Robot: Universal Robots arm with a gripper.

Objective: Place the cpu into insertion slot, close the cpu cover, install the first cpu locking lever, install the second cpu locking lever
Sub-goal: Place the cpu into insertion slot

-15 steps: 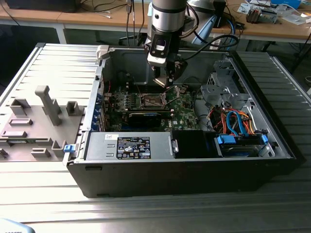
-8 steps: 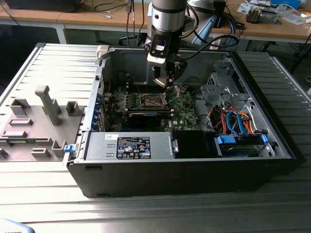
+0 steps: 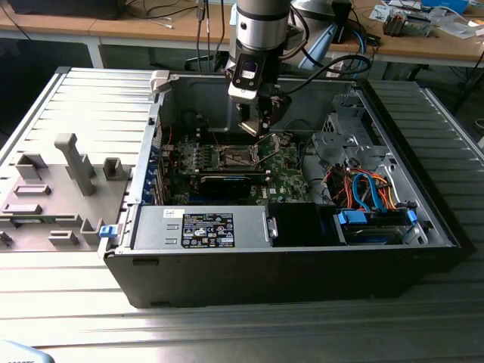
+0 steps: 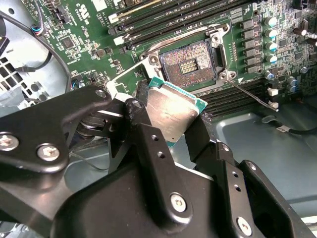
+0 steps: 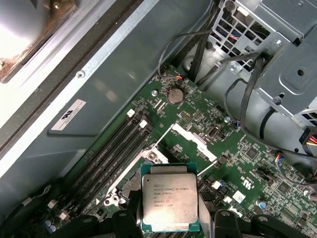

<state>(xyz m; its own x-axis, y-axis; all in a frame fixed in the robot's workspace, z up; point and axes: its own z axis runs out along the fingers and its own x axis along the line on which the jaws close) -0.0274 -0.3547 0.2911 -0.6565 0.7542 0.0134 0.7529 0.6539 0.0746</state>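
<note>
Ribbed aluminium table [image 3: 227, 333] is taking up pretty much the whole foreground in the exterior view. Its grooves are running across and it's catching a soft, even sheen near the front edge. Behind it a long wooden desk [image 3: 113, 32] is stretching along the back, sitting on a white leg [image 3: 95, 53], with loose cables [image 3: 162, 11] trailing over the top. Toward the exterior view's right, more wooden desktop [image 3: 446, 47] is carrying a pile of small clutter [image 3: 412, 19]. The shadowy gap [image 3: 30, 57] under the desks is looking properly dark.

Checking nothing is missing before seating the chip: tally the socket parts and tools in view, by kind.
cpu: 1
insertion slot: 1
cpu cover, raised open: 1
gripper, shut on the cpu: 1
cpu locking lever: 2
Total: 6
</note>
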